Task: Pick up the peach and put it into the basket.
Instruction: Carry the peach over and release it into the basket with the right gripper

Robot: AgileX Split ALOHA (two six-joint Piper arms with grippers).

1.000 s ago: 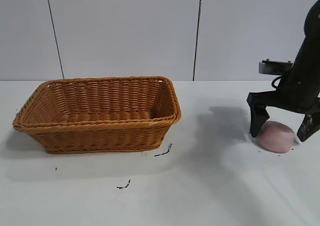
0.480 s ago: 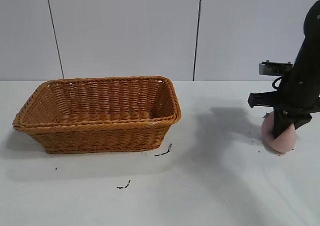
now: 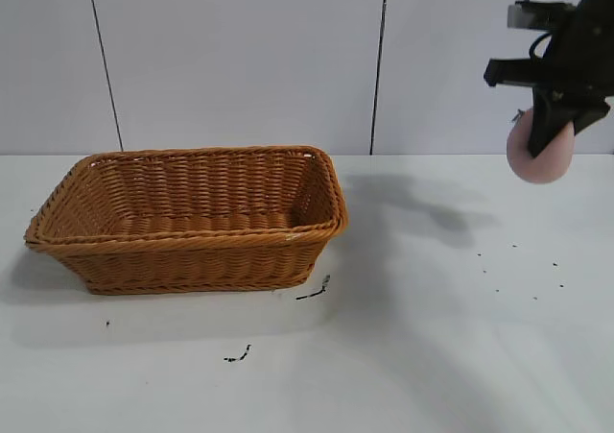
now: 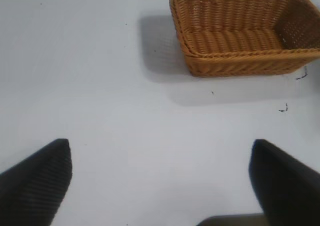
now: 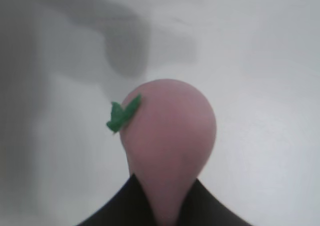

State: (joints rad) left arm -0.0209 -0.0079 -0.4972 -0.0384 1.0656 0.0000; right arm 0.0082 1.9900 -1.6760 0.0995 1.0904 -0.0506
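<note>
Bright even overhead light, soft grey shadow on the table [image 3: 432, 356] just right of the basket [image 3: 187, 217], fainter shadow under its left end, no glare, right wrist view soft, peach [image 5: 167, 146] slightly blurred, background defocused

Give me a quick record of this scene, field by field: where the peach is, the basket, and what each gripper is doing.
peach: pink, with a small green leaf, held in the air above the table's right side, off the surface
basket: wicker, nothing seen inside, on the table at left, apart from the peach
right gripper: shut on the peach, raised high at right
left gripper: open, over bare table, away from the basket
table: white, a few dark specks
task state: peach lifted, not yet in basket
</note>
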